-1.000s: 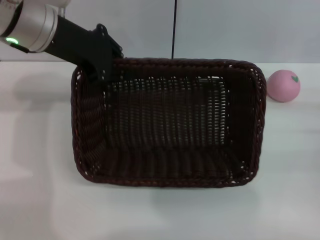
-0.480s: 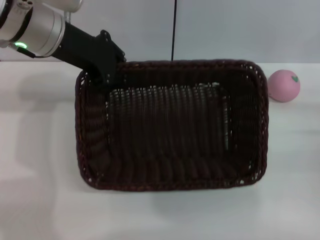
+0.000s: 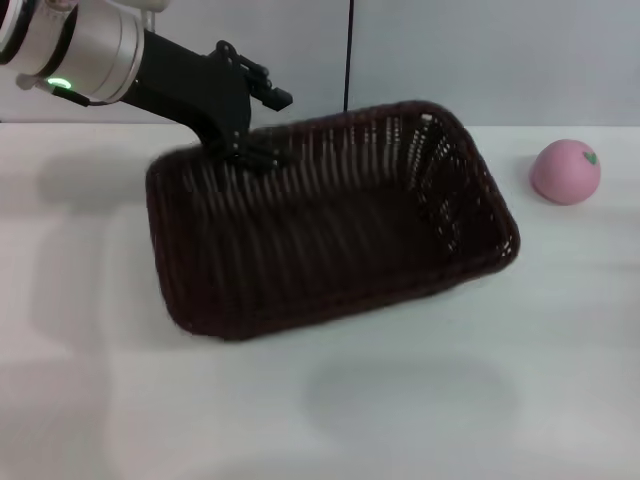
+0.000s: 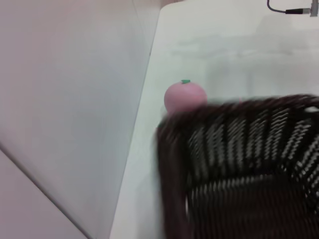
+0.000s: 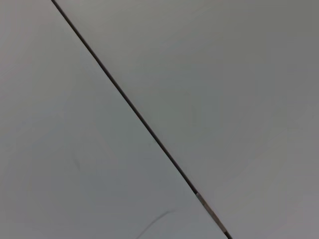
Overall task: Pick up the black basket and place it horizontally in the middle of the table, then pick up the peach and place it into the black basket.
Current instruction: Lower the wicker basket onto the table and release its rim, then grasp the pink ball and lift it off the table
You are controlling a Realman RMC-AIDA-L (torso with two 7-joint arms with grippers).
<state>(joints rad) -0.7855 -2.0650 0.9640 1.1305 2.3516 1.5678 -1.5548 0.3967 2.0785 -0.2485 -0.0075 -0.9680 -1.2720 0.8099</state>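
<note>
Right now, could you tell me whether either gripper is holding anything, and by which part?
The left gripper has let go of the black basket at its far rim near the left corner, tilted above the table. The right gripper is out of view.

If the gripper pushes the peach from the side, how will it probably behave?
The peach looks round and smooth, so it would probably roll across the table rather than slide. Nothing touches it; the black basket stands apart, so it may roll freely. It looks small, likely light.

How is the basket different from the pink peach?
The black basket is big, dark, woven and boxy; the peach is small, pink, smooth and round. The basket is tilted, released from the left gripper, its shadow below it on the table; the peach rests on the table, untouched. Both are over the white table.
</note>
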